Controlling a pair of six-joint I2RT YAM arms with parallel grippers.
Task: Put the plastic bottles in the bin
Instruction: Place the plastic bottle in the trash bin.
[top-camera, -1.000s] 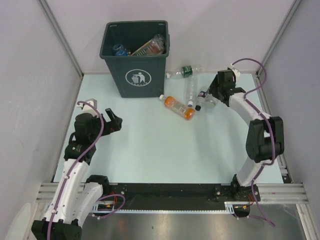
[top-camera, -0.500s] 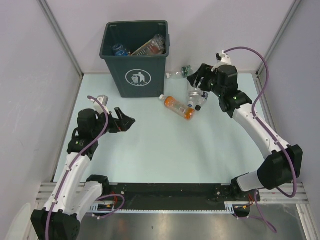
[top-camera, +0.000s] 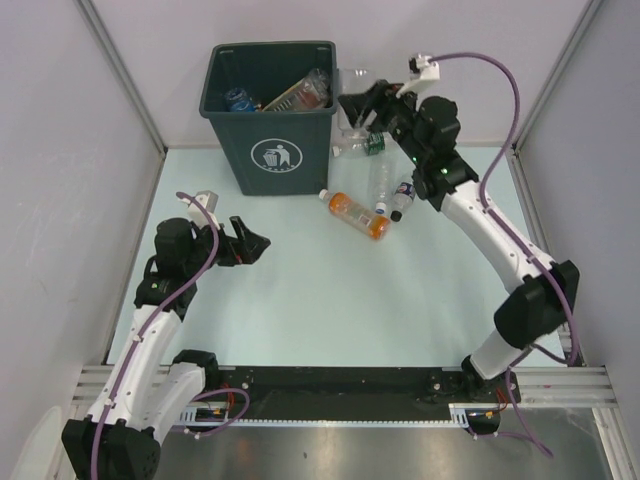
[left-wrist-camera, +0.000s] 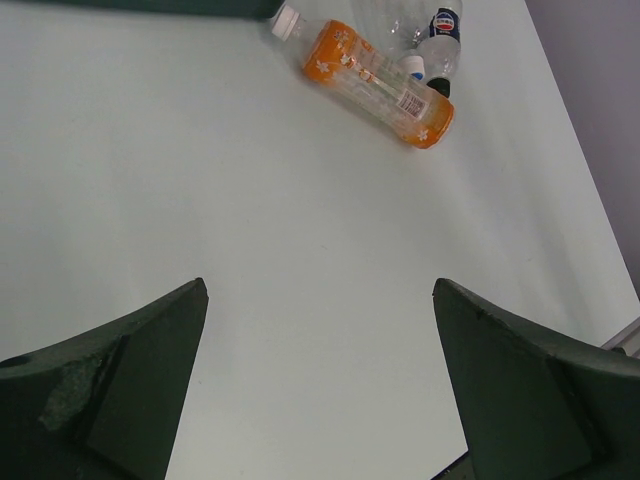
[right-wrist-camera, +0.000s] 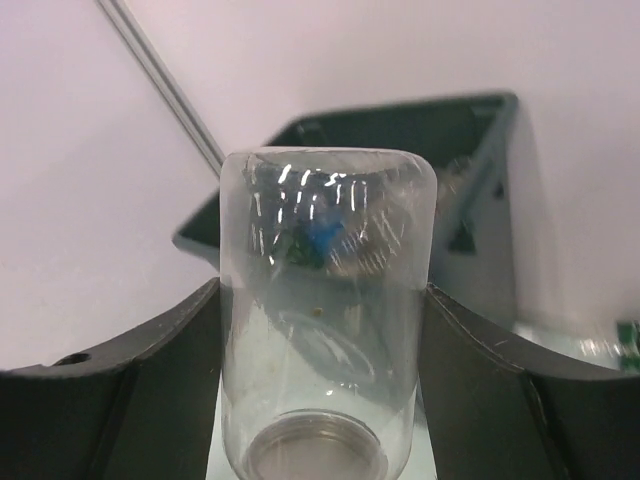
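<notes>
The dark green-grey bin (top-camera: 236, 140) stands at the back left, with several bottles (top-camera: 300, 93) inside. My right gripper (top-camera: 357, 108) is shut on a clear bottle (top-camera: 352, 128) and holds it in the air, just right of the bin's right rim. In the right wrist view the clear bottle (right-wrist-camera: 325, 330) sits between my fingers (right-wrist-camera: 150, 380), with the bin (right-wrist-camera: 490, 230) behind it. An orange-filled bottle (top-camera: 358, 215), a clear bottle (top-camera: 381, 183), a blue-labelled bottle (top-camera: 403, 194) and a green bottle (top-camera: 373, 145) lie on the table. My left gripper (top-camera: 252, 243) is open and empty.
In the left wrist view my left gripper (left-wrist-camera: 318, 290) is above bare table, with the orange-filled bottle (left-wrist-camera: 365, 82) and the blue-labelled bottle (left-wrist-camera: 441, 30) far ahead. Grey walls stand on the left, back and right sides. A white cap (top-camera: 338, 151) is on the green bottle.
My right gripper lifted the clear bottle from the group on the table and carried it up and left to the bin's right side. My left gripper reached a little right, then stayed still.
</notes>
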